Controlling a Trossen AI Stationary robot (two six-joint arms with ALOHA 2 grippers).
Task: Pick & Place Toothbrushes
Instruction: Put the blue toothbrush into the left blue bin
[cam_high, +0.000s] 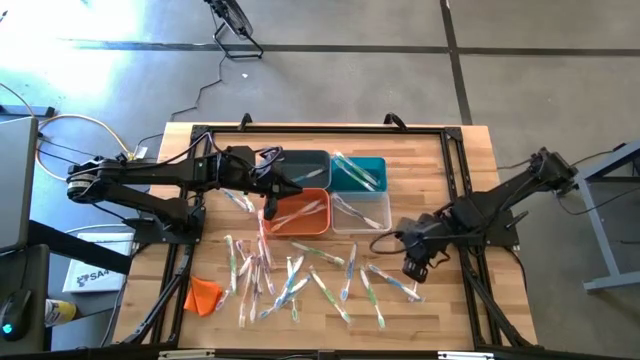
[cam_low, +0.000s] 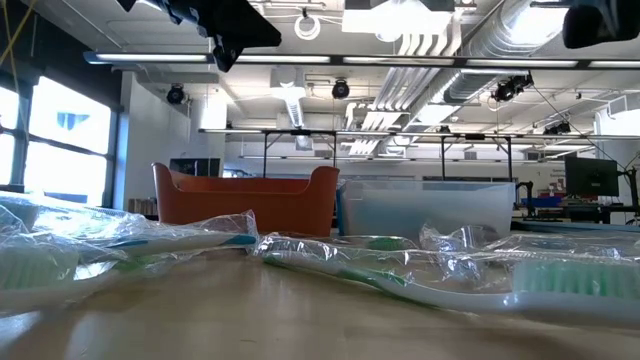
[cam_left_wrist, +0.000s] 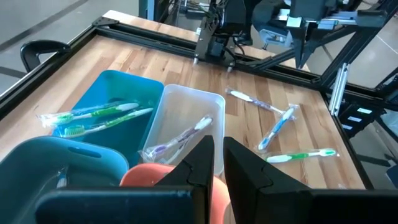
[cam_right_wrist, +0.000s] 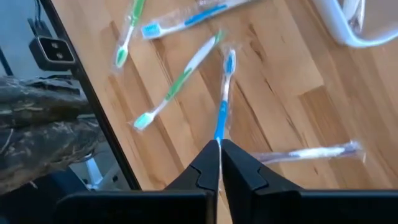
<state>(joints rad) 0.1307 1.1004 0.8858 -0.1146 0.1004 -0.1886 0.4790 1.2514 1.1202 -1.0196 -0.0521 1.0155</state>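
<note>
In the low view, blurred toothbrushes (cam_low: 470, 275) hide the orange bin's (cam_low: 245, 200) base.

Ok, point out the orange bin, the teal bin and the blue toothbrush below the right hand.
orange bin (cam_high: 285, 222): high view, bare floor.
teal bin (cam_left_wrist: 118, 87): left wrist view, inner wall.
blue toothbrush (cam_right_wrist: 221, 118): right wrist view, handle, ahead of the fingertips.
right hand (cam_right_wrist: 219, 144): right wrist view, between its fingertips.

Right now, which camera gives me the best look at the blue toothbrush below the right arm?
The right wrist view: the blue toothbrush lies on the table below the shut jaws of the right gripper, wrapper visible. The high view shows only the gripper above the scattered brushes. The low and left wrist views do not show it clearly.
</note>
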